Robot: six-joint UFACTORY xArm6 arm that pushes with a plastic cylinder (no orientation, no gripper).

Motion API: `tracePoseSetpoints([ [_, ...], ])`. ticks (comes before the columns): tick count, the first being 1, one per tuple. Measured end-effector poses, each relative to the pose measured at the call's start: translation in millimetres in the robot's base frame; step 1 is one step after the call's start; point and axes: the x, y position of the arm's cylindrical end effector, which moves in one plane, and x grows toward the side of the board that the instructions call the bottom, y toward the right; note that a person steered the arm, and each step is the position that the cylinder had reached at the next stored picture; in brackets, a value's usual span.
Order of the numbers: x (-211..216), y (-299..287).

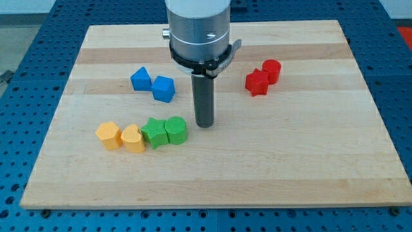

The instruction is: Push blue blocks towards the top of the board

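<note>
Two blue blocks lie left of centre: a blue triangular block (141,78) and a blue cube (163,88) touching it on its right. My tip (204,124) rests on the board to the lower right of the blue cube, apart from it. It stands just right of the green blocks.
Two green blocks (154,133) (175,129) sit side by side left of the tip. Two yellow-orange blocks (109,135) (133,138) lie further left. Two red blocks (257,82) (271,70) sit at the right. The wooden board (322,161) ends in blue perforated table on all sides.
</note>
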Motion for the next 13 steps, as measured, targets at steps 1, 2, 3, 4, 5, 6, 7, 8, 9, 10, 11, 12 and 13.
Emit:
tracePoseSetpoints([
  [1,-14.9,0.5],
  [2,-49.7,10.8],
  [3,-58.9,10.8],
  [4,-55.8,2.2],
  [5,-55.8,-30.5],
  [6,-55.8,-76.2],
  [7,-55.8,-121.4],
  [8,-57.2,-149.8],
  [9,-60.7,-161.5],
  [10,-61.2,-181.2],
  [11,-75.7,-221.7],
  [12,-98.5,-219.3],
  [13,-98.9,-180.9],
])
